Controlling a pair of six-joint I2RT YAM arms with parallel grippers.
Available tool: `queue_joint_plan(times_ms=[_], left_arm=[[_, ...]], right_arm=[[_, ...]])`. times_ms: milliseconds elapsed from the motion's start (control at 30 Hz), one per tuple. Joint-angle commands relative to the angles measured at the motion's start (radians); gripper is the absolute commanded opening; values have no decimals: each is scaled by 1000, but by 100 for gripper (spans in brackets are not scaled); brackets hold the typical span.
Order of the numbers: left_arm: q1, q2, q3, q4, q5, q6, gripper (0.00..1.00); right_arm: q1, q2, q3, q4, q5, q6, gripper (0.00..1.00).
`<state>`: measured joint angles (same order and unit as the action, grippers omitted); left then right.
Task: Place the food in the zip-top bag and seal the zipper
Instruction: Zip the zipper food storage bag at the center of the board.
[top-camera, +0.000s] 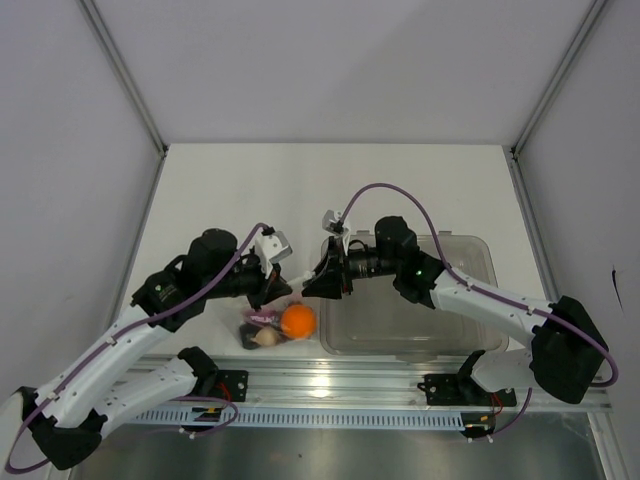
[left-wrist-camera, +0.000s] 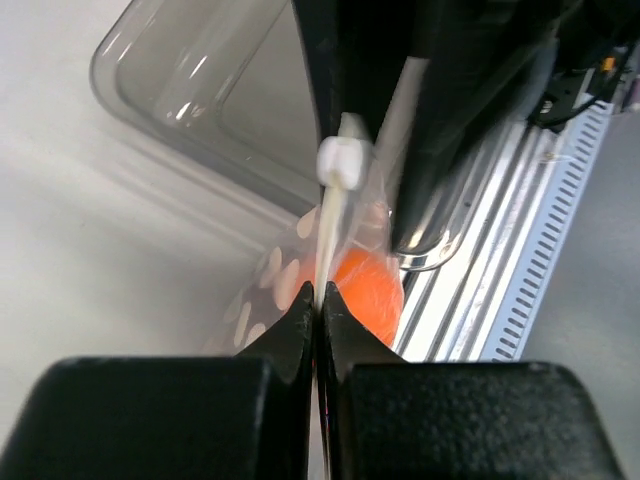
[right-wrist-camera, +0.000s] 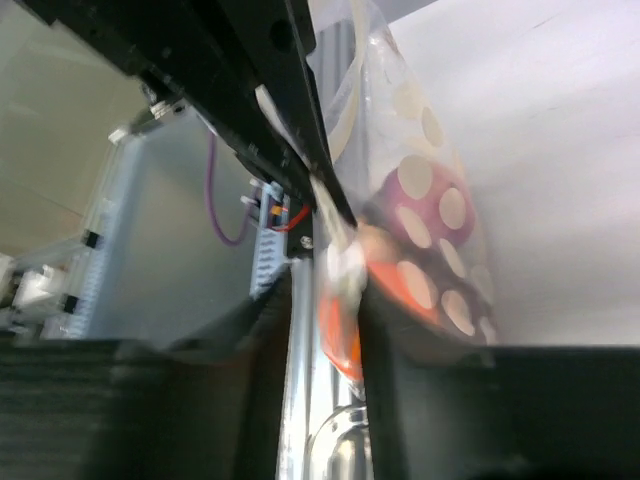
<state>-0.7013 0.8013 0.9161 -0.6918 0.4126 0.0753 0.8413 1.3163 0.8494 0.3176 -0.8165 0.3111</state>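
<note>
The zip-top bag (top-camera: 262, 322), clear with white dots, hangs between my two grippers just above the table. Inside it I see the orange ball (top-camera: 298, 320), a beige lump (top-camera: 268, 339) and the purple fruit (top-camera: 260, 315). My left gripper (top-camera: 277, 291) is shut on the zipper (left-wrist-camera: 328, 235), the strip running up from between its fingertips to a white slider (left-wrist-camera: 340, 160). My right gripper (top-camera: 316, 284) opens round the slider end of the zipper (right-wrist-camera: 338, 255). The purple fruit (right-wrist-camera: 425, 195) and the orange ball (right-wrist-camera: 340, 345) show through the bag (right-wrist-camera: 440, 150).
A rigid clear tub (top-camera: 480, 248) stands right of the bag under the right arm, and its corner shows in the left wrist view (left-wrist-camera: 190, 70). A metal rail (top-camera: 350, 385) runs along the near table edge, just below the bag. White walls enclose the table.
</note>
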Motion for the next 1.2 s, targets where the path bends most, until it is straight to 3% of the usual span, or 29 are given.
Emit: queue_joint_plan(times_ms=[0, 100, 300, 500, 600, 733, 933, 1167], left_arm=[[0, -28, 39, -34, -86, -19, 1], [-1, -53, 65, -32, -110, -29, 1], [0, -89, 107, -44, -117, -35, 0], [0, -100, 107, -46, -94, -37, 1], [0, -103, 104, -49, -90, -35, 1], [0, -106, 107, -58, -83, -31, 1], [0, -102, 106, -68, -75, -26, 1], [0, -99, 102, -57, -41, -32, 1]], right_arm=[[-13, -32, 53, 8, 14, -6, 40], [-13, -40, 24, 27, 31, 17, 55], [-13, -69, -81, 159, 34, 75, 55], [-13, -14, -76, 265, 16, 112, 54], [-19, 29, -41, 261, 11, 94, 55], [-28, 40, -18, 215, 22, 57, 66], [-44, -14, -7, 107, 42, -10, 71], [-50, 27, 52, 101, 5, -30, 80]])
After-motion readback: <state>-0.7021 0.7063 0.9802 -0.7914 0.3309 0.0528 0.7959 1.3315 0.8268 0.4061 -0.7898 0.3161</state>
